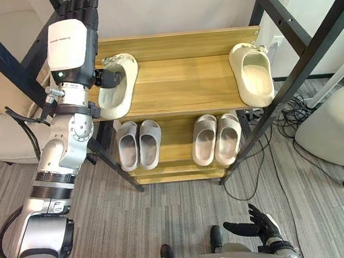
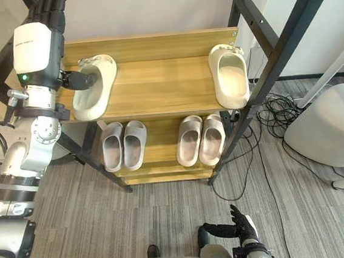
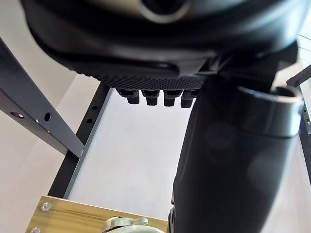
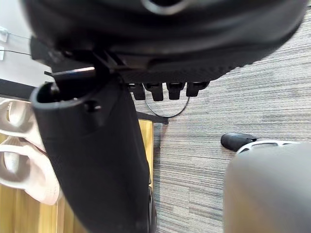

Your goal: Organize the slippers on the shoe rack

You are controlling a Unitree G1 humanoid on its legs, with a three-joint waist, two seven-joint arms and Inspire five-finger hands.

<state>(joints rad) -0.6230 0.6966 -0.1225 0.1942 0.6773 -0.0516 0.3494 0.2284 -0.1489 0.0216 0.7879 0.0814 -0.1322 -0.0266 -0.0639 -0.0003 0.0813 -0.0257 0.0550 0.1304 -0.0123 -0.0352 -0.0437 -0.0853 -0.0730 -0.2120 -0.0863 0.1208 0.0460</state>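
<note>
1. The pair on the top shelf (image 1: 180,85) of the rack (image 1: 176,43) is split. The left slipper (image 1: 115,99) lies at 9 o'clock on the shelf, angled. The right slipper (image 1: 253,75) lies at 3 o'clock, well apart from it.
2. The left hand (image 1: 69,41) hangs over the shelf's 9 o'clock end with fingers straight and wide, holding nothing. Its thumb points toward the left slipper's mouth; I cannot tell if it touches.
3. The right hand (image 1: 258,223) is low at 5 o'clock above the floor (image 1: 169,227), fingers spread, empty.
4. Likely step: reaching to take the left slipper. The next move calls for lowering the hand, closing on the slipper's rim, then setting it just beside its mate.
5. On the lower shelf the grey pair (image 1: 128,146) and the beige pair (image 1: 205,139) already sit side by side.
6. Edges: both top slippers have their near ends at the shelf's front edge, so a push toward 6 o'clock could tip one off.
7. Room: the middle of the top shelf is bare wood, good for sliding. Black posts (image 1: 289,81) flank the rack at 9 and 3 o'clock and crowd the arm.
</note>
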